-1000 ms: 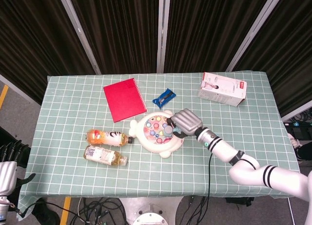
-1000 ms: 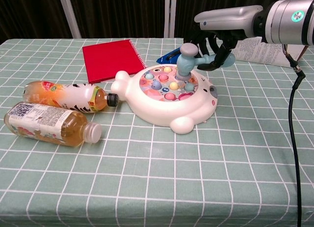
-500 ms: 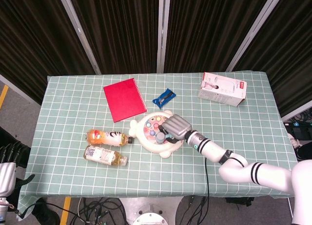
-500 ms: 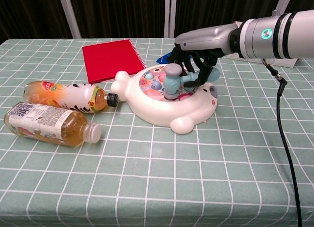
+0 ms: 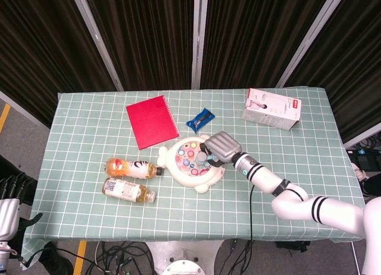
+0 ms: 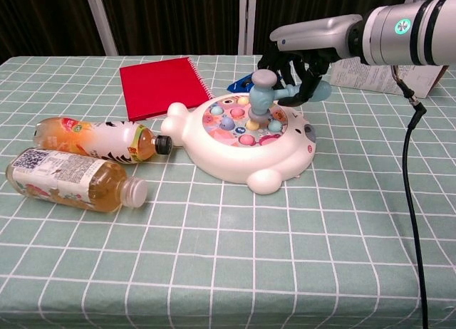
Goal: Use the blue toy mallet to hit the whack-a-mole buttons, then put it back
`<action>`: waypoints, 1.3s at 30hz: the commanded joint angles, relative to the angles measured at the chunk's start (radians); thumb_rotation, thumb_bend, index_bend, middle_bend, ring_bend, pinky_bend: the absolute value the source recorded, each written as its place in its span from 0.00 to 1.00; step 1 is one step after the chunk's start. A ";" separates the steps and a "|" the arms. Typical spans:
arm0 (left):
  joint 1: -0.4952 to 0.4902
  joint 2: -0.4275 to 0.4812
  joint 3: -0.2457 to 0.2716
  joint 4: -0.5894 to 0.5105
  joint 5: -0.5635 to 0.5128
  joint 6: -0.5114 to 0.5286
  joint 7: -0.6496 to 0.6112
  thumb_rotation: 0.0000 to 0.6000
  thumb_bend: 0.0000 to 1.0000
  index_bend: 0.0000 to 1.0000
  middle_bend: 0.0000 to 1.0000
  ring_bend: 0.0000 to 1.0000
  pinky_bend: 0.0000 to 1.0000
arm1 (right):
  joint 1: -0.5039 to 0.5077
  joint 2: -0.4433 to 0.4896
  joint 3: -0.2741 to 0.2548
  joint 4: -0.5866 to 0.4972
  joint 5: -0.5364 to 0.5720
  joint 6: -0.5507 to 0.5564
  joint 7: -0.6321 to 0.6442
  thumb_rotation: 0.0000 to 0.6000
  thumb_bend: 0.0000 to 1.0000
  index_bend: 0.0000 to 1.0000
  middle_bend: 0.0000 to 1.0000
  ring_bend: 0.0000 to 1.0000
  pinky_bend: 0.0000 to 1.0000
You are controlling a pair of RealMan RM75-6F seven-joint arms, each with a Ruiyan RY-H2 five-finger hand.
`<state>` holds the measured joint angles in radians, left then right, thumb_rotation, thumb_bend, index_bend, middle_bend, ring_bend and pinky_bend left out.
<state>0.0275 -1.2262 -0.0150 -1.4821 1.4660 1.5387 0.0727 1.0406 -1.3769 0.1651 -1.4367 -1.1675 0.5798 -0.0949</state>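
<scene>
So on the left of the table (image 6: 214, 272) there's two bottles (image 6: 92, 158) lying on their sides, the upper one's cap just about at the toy's edge. Red notebook (image 6: 160, 87) sits further back.

Middle is the whack-a-mole toy (image 6: 242, 140), white shell with coloured buttons (image 6: 239, 122) on top. The mallet (image 6: 265, 94) is right over it, head pointing down at the buttons near the right side of the panel. From the chest view the head looks to be on or just above a button, can't say which for sure.

Right hand (image 6: 299, 62) has the mallet by the handle. Fingers (image 6: 293, 72) are curled around it from above, with the handle's round end poking out past them on the right. Looks like light hollow plastic, stiff and a bit slick, so a wrap around mid-handle like this seems like the right grip, since a loose one would probably let the head twist on impact.

Behind the toy there's a small blue packet (image 5: 200, 119), and a white box (image 5: 271, 108) off to the right.

Left hand is off the table's left side, open.
</scene>
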 commanded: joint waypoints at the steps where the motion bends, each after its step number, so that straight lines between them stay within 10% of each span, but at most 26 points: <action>1: 0.000 0.000 0.000 0.000 -0.001 -0.001 0.000 1.00 0.03 0.15 0.06 0.00 0.00 | 0.012 -0.016 -0.010 0.018 0.010 -0.016 -0.015 1.00 0.48 0.74 0.63 0.49 0.64; 39: 0.012 0.001 0.001 -0.003 0.004 0.012 0.002 1.00 0.03 0.15 0.06 0.00 0.00 | 0.112 -0.050 0.043 0.070 0.139 -0.041 -0.032 1.00 0.48 0.74 0.63 0.49 0.64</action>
<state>0.0394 -1.2253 -0.0135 -1.4847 1.4699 1.5505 0.0749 1.1408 -1.4180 0.2052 -1.3882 -1.0414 0.5537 -0.1284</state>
